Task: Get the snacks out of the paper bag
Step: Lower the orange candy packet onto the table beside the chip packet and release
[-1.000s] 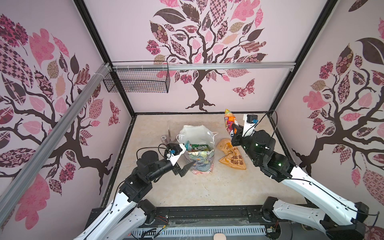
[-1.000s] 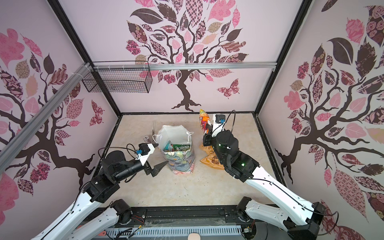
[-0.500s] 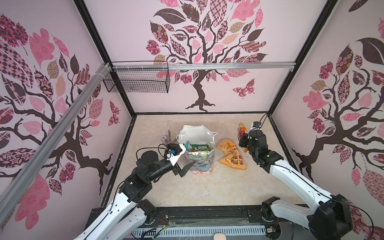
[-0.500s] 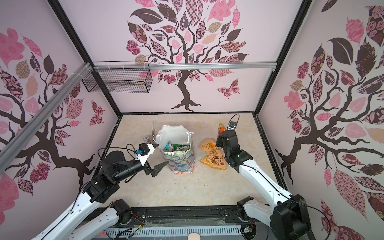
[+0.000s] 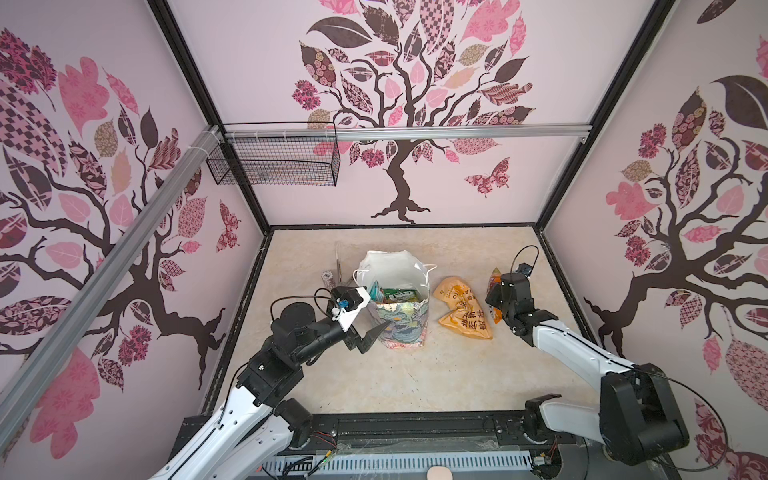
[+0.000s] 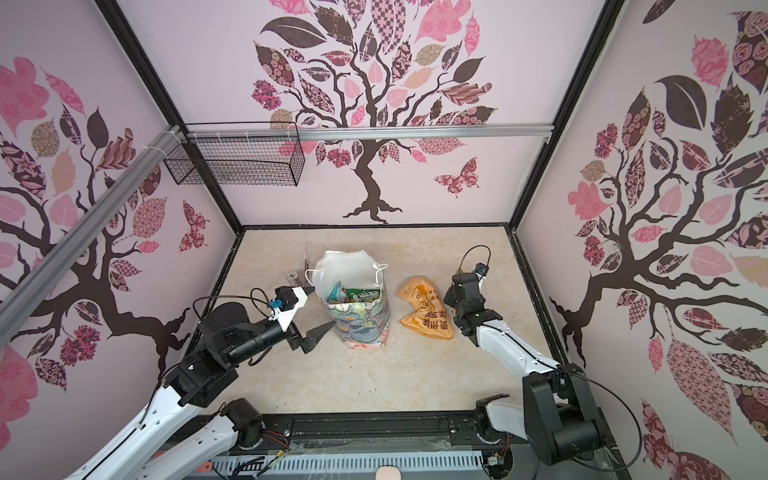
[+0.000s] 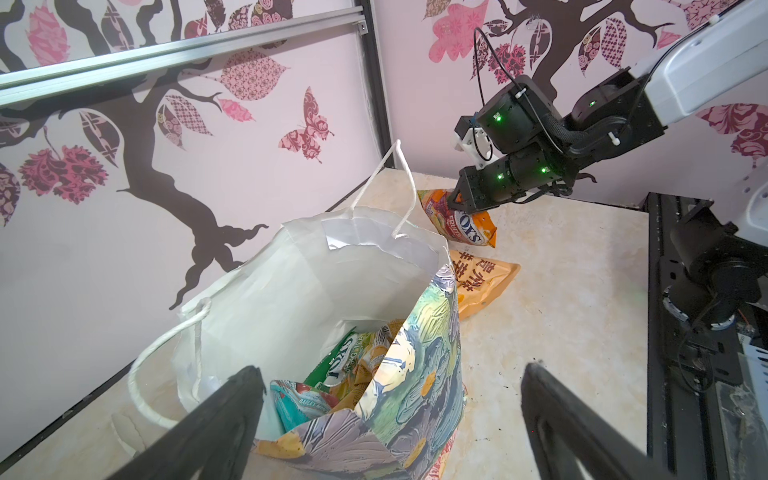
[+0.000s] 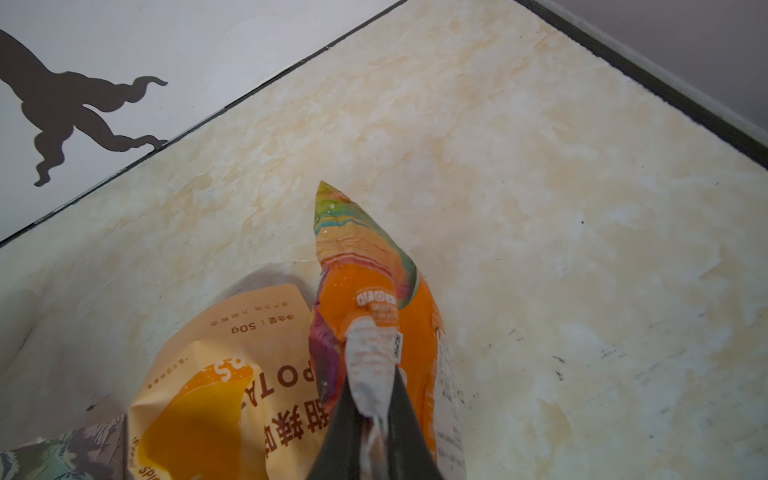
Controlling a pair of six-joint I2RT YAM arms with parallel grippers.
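Nearest, left of centre in both top views, the left gripper (image 6: 321, 305) hovers with its fingers (image 7: 232, 399) spread wide on either side of the near corner of the paper bag (image 5: 403, 328), touching nothing; it has not moved in the last second. The bag stands upright in mid-frame on the table (image 5: 374, 382), exactly where it was, and its white inside shows a teal-red packet (image 7: 299, 399) and a green packet (image 7: 336, 365) lying at the bottom. Just right of it the large orange packet (image 5: 463, 309) lies flat, unshifted.

Right of that, the right gripper (image 8: 372, 407) is pinched tight on the middle of an orange FOX'S packet (image 7: 461, 220). A second ago that arm held it high over the table (close to the camera); it has since come down, and the packet now hangs low beside the large orange one, whether touching the table I cannot tell.

Farthest, left of the bag, the metal tongs (image 5: 338, 262) and a small patterned cylinder (image 5: 328, 276) lie unmoved
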